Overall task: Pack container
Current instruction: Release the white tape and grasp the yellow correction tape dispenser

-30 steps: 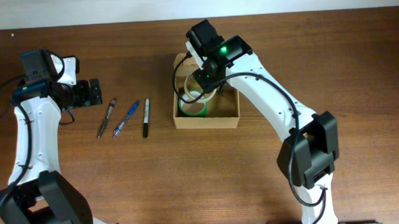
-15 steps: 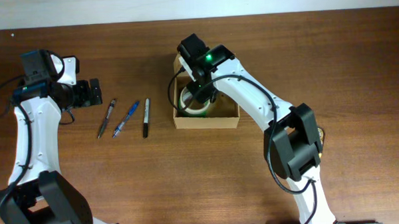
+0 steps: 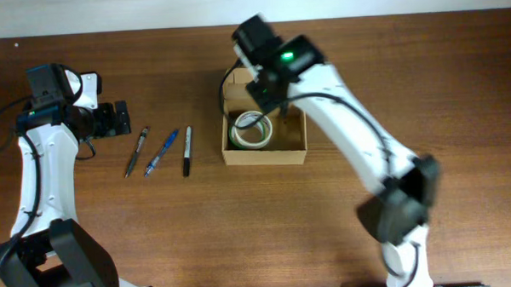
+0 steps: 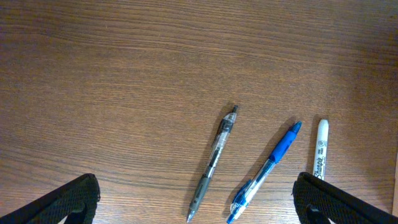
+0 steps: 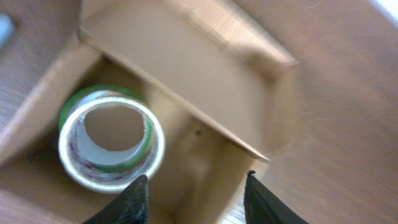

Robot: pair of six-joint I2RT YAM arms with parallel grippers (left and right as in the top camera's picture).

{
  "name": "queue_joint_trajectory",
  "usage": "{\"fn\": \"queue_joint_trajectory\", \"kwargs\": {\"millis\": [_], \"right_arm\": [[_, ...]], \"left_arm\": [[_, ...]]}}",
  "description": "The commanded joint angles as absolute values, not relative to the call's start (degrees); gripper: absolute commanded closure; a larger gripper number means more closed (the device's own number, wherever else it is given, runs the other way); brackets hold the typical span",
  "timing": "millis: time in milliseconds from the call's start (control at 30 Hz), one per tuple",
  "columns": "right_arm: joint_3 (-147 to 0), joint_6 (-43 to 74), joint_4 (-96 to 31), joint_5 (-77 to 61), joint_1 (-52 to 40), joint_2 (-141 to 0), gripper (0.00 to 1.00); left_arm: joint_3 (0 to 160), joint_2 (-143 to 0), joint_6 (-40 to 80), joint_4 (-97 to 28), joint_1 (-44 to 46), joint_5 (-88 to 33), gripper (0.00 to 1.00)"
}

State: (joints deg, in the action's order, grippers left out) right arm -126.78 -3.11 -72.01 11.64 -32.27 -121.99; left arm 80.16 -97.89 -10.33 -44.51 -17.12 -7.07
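The container (image 3: 264,157) is an open tan cardboard box at the table's middle. Inside, at its left end, a whitish tape roll (image 3: 250,130) lies on top of a green one; the right wrist view shows the stack (image 5: 112,140) and the box's inner wall (image 5: 174,68). My right gripper (image 3: 268,99) hovers over the box's back part, open and empty (image 5: 196,200). My left gripper (image 3: 118,118) is open and empty at the far left, above the pens (image 4: 199,210).
Three writing tools lie left of the box: a grey pen (image 3: 136,151) (image 4: 214,160), a blue pen (image 3: 162,152) (image 4: 268,169) and a black-and-white marker (image 3: 187,151) (image 4: 321,149). The box's lid flap stands at its back edge (image 3: 236,78).
My right gripper has risen out of the box's left end and drawn back, leaving the tape roll stack uncovered inside. The left arm has not moved.
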Motion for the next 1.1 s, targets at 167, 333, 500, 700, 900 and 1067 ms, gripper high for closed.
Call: {"fn": "queue_joint_trajectory", "kwargs": {"millis": [167, 333, 500, 700, 900, 1067], "right_arm": [[-112.7, -2.5, -70.9, 15.5, -12.5, -92.4, 0.34], [-102.5, 0.1, -75.4, 7.4, 2.0, -83.8, 0.25], [-94.8, 0.4, -77.8, 6.3, 5.8, -83.8, 0.24], [-80.0, 0.4, -70.6, 8.4, 5.8, -84.6, 0.21], [-64.7, -3.5, -56.4, 8.2, 6.2, -84.8, 0.13], [-57.4, -4.3, -47.7, 8.2, 7.6, -85.0, 0.09]], "left_arm": [[81.3, -97.9, -11.3, -44.4, -17.3, -7.0, 0.01], [81.3, -97.9, -11.3, -44.4, -17.3, -7.0, 0.0], [81.3, -97.9, -11.3, -44.4, -17.3, -7.0, 0.01], [81.3, -97.9, -11.3, -44.4, -17.3, -7.0, 0.0], [81.3, -97.9, -11.3, -44.4, -17.3, -7.0, 0.01], [81.3, -97.9, -11.3, -44.4, -17.3, -7.0, 0.01]]}}
